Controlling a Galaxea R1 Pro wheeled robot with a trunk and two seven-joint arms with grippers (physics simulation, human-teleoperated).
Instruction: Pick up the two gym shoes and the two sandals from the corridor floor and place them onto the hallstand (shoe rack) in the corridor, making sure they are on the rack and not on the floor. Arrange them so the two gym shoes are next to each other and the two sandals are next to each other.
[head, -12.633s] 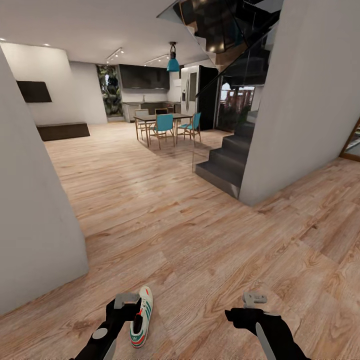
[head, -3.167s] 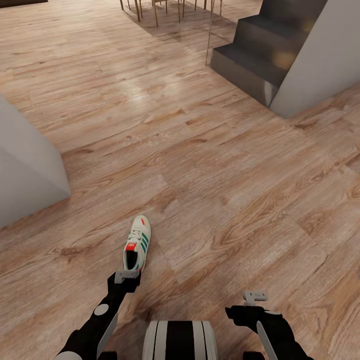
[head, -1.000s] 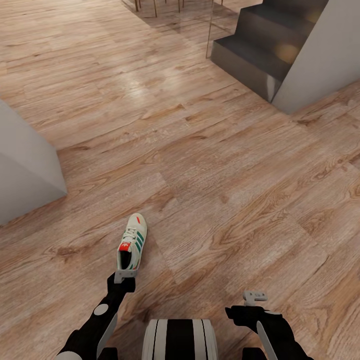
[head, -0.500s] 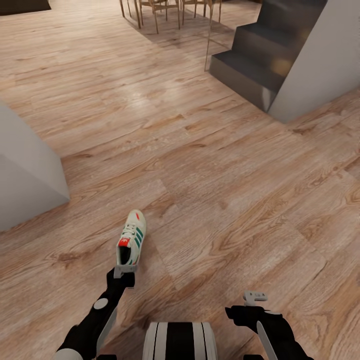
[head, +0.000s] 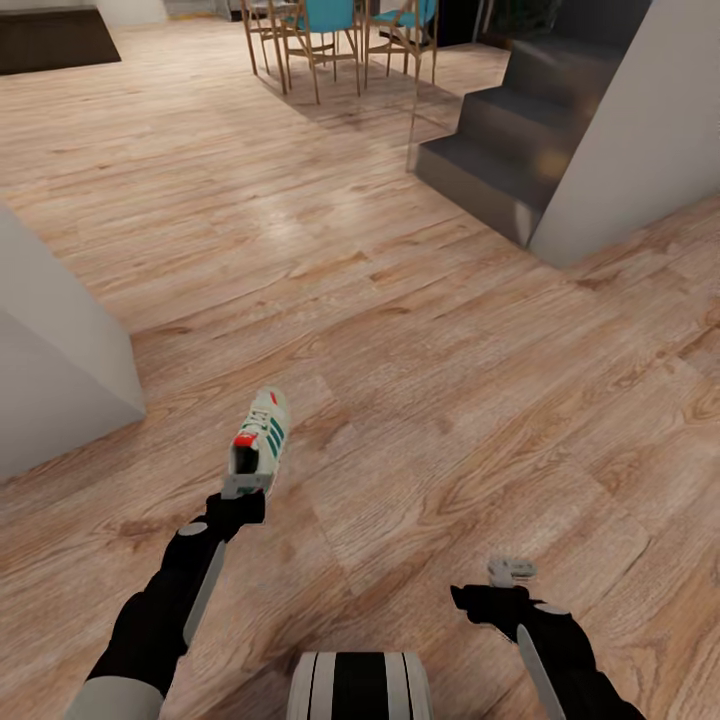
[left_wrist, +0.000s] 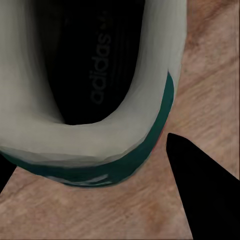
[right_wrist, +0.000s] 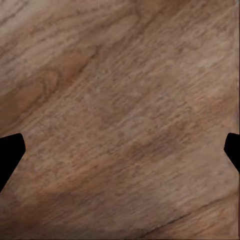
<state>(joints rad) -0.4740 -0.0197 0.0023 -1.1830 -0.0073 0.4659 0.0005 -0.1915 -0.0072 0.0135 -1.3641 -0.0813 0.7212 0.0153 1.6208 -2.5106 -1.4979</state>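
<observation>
One gym shoe (head: 258, 440), lower left of centre in the head view, sits pinched at its heel by the left gripper (head: 243, 488), apparently lifted off the corridor floor (head: 450, 380). Racking it and the other shoes looks still undone. The right gripper (head: 510, 572) hangs spread, empty.

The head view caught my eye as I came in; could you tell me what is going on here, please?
The robot's left gripper is at the heel of a cream-white lace-up sneaker with green stripes, which points away from the robot over the light brown wood-plank floor. In the left wrist view one black finger sits beside the sneaker's heel collar; whether it is gripped is unclear. The right gripper is open over bare planks, holding nothing.
</observation>
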